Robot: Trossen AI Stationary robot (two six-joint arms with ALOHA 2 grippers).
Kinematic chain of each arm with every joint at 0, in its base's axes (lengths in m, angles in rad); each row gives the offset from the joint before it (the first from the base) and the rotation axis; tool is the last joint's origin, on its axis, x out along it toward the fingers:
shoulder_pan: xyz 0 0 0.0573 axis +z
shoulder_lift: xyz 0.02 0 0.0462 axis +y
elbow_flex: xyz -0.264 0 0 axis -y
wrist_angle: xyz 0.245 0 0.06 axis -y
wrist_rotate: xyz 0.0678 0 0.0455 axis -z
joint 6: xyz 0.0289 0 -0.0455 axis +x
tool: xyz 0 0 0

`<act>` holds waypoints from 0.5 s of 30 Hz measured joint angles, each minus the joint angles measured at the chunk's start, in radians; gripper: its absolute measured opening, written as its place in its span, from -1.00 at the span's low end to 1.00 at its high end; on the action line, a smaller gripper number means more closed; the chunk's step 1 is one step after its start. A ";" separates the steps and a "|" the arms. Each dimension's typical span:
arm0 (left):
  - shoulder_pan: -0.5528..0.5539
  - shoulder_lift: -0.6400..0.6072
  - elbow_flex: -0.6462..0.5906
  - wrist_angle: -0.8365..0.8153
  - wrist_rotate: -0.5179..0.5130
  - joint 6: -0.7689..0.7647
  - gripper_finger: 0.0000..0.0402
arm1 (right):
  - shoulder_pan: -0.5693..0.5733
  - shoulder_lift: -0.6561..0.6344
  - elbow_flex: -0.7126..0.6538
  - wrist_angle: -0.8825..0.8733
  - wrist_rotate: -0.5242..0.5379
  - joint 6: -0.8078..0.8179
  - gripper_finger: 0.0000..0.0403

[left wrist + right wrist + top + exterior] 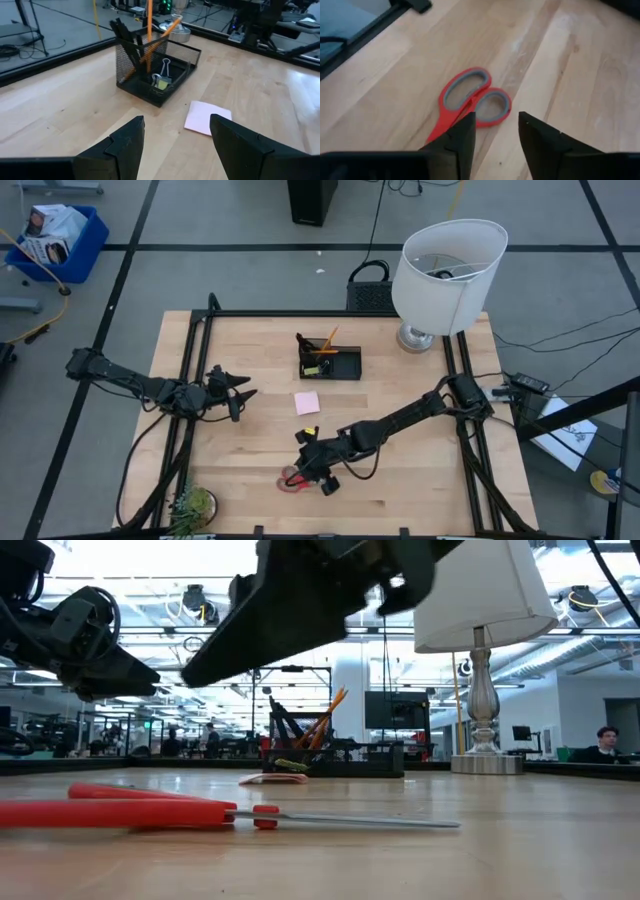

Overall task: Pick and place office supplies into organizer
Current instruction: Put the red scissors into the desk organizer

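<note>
Scissors (180, 812) flat on wood table (520, 840); lamp (480, 650), lab bkgd.

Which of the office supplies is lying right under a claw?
The red-handled scissors, flat on the table beneath the right claw. The pink sticky-note pad lies apart, uncovered.

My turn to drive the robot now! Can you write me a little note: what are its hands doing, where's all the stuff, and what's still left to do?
Right gripper: open, empty, hovering just over the red scissors, which lie flat on the table's near side.
Left gripper: open, empty, waiting on the left, pointed at the organizer.
Done: pencils and dark pens stand in the organizer's cup; a binder clip sits in its tray.
Left: the scissors, and the pink sticky pad lying on the table in front of the organizer.
</note>
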 joint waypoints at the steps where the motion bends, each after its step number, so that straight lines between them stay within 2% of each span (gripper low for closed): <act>1: 0.000 0.000 0.000 -0.001 0.009 0.000 0.14 | 0.001 -0.007 0.000 -0.015 -0.002 0.012 -0.29; 4: 0.000 0.000 0.000 -0.005 0.039 -0.004 0.14 | 0.019 -0.067 -0.021 -0.002 -0.001 0.070 -0.26; 7: 0.000 0.001 0.000 -0.008 0.056 -0.022 0.14 | 0.054 -0.162 -0.126 0.118 0.043 0.102 -0.29; 11: 0.000 0.001 0.000 0.001 0.103 -0.030 0.14 | 0.105 -0.343 -0.397 0.389 0.218 0.127 -0.35; 13: 0.000 0.001 0.000 0.036 0.121 -0.039 0.14 | 0.141 -0.451 -0.562 0.589 0.351 0.135 -0.37; 15: 0.000 0.001 0.000 0.097 0.132 -0.077 0.14 | 0.180 -0.531 -0.714 0.791 0.410 0.131 -0.38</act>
